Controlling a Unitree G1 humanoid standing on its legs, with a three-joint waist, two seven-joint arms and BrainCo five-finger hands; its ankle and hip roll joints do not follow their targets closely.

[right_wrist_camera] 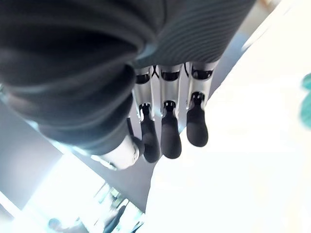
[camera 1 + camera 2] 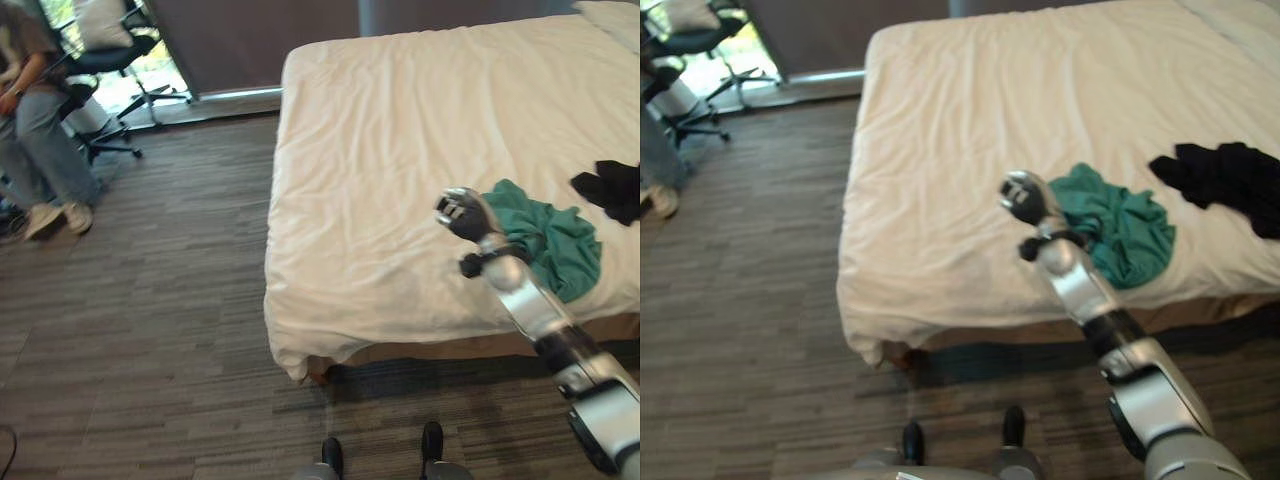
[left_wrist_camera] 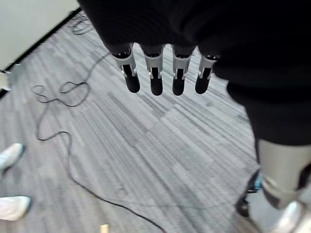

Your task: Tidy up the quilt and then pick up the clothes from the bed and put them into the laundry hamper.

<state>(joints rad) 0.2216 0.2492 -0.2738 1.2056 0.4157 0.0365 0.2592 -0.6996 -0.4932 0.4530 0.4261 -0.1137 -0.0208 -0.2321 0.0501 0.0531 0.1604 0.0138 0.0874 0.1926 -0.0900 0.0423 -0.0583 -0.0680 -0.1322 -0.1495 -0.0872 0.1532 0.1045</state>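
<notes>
Right robot hand hovers over the bed's near edge, fingers loosely relaxed, holding nothing, just beside the crumpled green shirt. Left robot hand hangs over the floor, fingers straight. Farther right lies a black garment on the cream quilt. My worry: grabbing the shirt could snag quilt fabric and rumple it. No readable writing anywhere.
</notes>
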